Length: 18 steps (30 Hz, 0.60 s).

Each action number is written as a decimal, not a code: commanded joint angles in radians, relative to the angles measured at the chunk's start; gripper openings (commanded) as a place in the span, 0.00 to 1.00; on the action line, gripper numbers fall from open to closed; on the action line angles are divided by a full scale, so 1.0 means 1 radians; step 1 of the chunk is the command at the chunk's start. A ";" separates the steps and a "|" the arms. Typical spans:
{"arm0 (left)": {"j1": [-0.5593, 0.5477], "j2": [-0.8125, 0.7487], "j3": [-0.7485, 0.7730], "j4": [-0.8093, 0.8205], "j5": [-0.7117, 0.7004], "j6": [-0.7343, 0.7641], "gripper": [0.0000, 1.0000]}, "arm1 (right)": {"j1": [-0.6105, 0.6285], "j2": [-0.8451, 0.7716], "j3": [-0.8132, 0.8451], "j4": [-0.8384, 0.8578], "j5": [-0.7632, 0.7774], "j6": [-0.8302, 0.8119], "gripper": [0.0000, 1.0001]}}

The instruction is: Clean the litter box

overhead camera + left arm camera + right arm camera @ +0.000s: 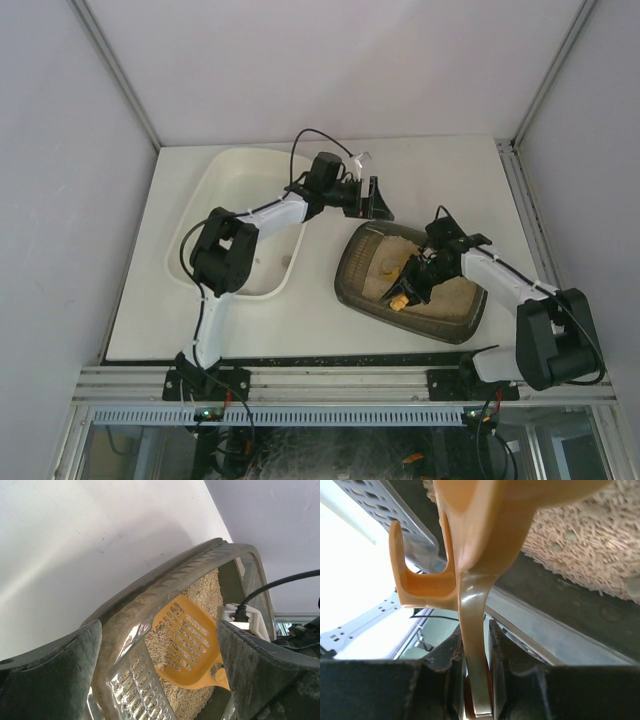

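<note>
The dark brown-grey litter box [352, 285] sits right of centre with pale litter [462, 292] inside. My right gripper [422, 275] is over it, shut on the handle of an orange slotted scoop [401, 300]. In the right wrist view the handle [476, 630] is clamped between the fingers [476, 645] and the scoop head [485, 525] is over the litter [580, 545]. My left gripper [376, 198] is open at the box's far left corner. In the left wrist view its fingers [159, 630] straddle the box rim [165, 582]. The box's slotted end [135, 685] lies between them, and the orange scoop [192, 645] rests on the litter.
A large white tub [225, 175] stands left of the litter box, under my left arm. The white tabletop [440, 165] ends at grey walls at the back and sides. A metal rail [340, 380] runs along the near edge.
</note>
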<state>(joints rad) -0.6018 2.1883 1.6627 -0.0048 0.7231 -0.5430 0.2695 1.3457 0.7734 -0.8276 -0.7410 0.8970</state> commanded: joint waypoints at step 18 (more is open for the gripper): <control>-0.008 -0.006 -0.062 0.113 0.035 -0.055 1.00 | 0.080 0.210 -0.151 0.845 -0.042 0.398 0.00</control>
<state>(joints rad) -0.6067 2.2036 1.6337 0.0666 0.7383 -0.5854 0.3496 1.5539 0.7490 -0.3332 -0.8185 1.1461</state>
